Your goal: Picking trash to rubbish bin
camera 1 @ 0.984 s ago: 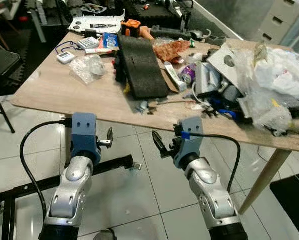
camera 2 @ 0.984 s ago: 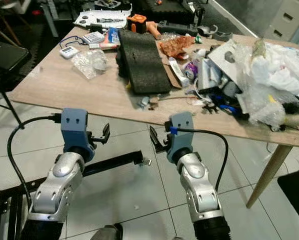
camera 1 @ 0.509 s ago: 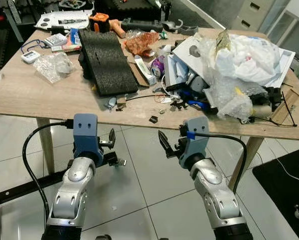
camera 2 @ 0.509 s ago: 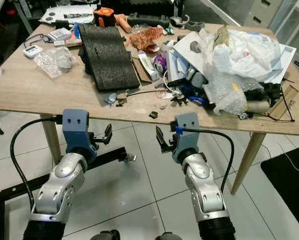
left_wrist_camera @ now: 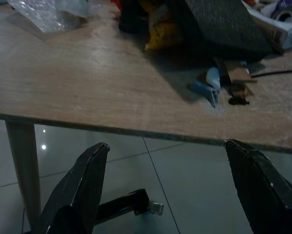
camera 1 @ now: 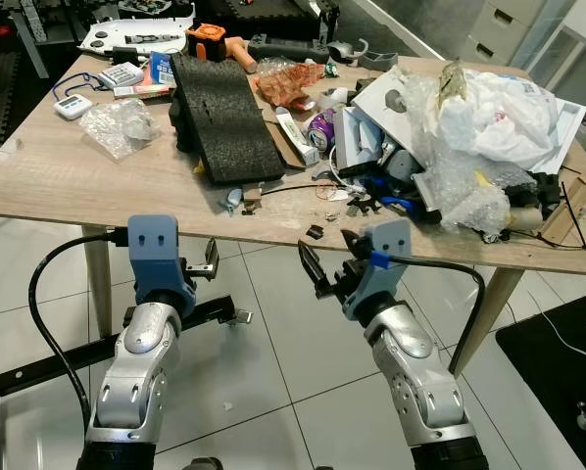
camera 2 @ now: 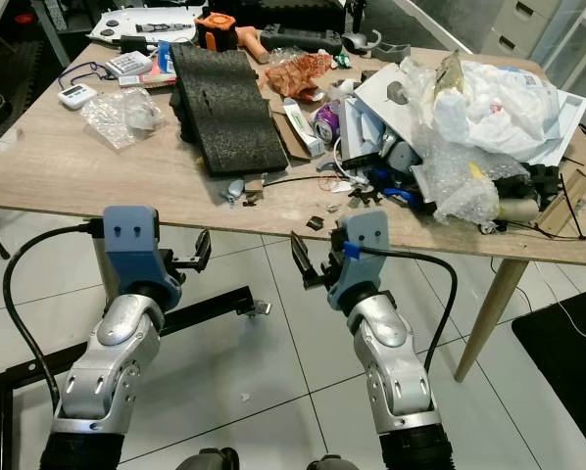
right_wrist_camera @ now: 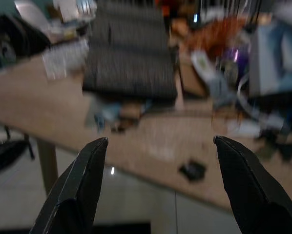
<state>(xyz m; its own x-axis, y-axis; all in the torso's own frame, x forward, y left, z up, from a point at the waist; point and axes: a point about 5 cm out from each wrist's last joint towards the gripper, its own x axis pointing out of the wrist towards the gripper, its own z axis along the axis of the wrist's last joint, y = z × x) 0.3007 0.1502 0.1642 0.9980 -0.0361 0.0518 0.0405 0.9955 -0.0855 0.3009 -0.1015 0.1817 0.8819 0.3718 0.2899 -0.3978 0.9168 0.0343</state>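
head eyes: high, facing down at table point(camera 1: 97, 181) | wrists: low, near its edge, shared

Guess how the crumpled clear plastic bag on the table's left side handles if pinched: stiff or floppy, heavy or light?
The clear plastic bag looks thin and crumpled, so probably floppy: it should sag and deform when pinched. It seems light for its bulk, mostly film and air, and may slide on the smooth table if pushed. Its glossy surface might slip between the fingers of the open left end effector.

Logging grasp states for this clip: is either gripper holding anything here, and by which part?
Nothing is held. The left gripper and right gripper are both open and empty, raised in front of the wooden table, short of its edge.
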